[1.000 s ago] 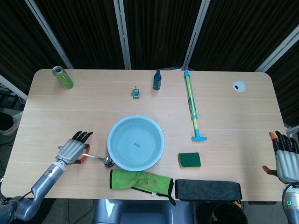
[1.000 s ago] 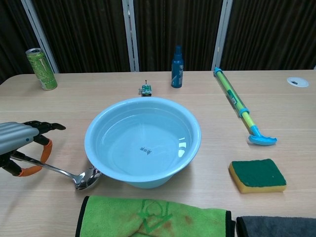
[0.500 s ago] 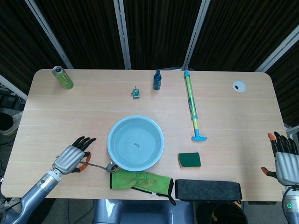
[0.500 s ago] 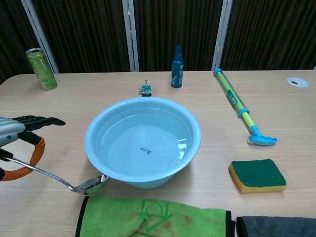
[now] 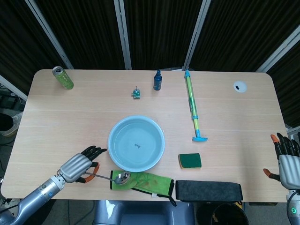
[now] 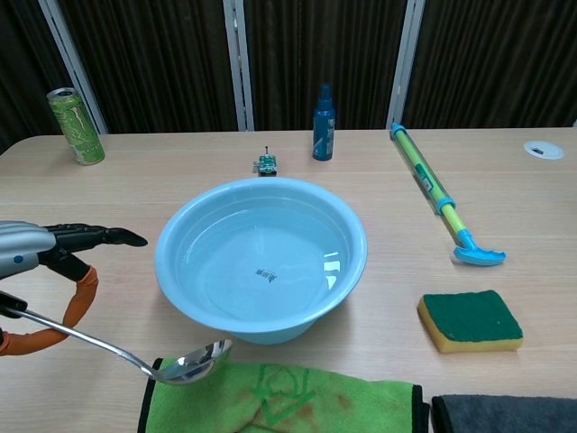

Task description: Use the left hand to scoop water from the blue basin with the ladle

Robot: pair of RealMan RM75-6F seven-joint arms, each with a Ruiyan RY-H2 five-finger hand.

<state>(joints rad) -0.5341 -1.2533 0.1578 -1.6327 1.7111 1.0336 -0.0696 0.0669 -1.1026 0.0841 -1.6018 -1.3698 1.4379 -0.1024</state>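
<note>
The left hand holds the ladle by its metal shaft, which sits under the palm with the dark fingers stretched forward above it; the chest view shows an orange finger curled under the shaft, though how tightly the fingers wrap it cannot be told. From the hand the thin metal shaft runs to the robot's right and a little toward the near edge of the table, and it ends in the shiny bowl of the ladle, which lies over the left end of the green cloth, just in front of the blue basin. It cannot be told whether the bowl touches the cloth or hangs just above it. The basin stands with water in it, just beyond the ladle bowl, so the water lies farther from the robot than the ladle's tip and slightly to the right. The long axis of the ladle is nearly parallel to the near rim of the basin and does not point into it. The likely next move is therefore to lift the bowl over the rim and turn the shaft toward the water. The right hand is well apart at the far right edge of the table, fingers spread and holding nothing.
</note>
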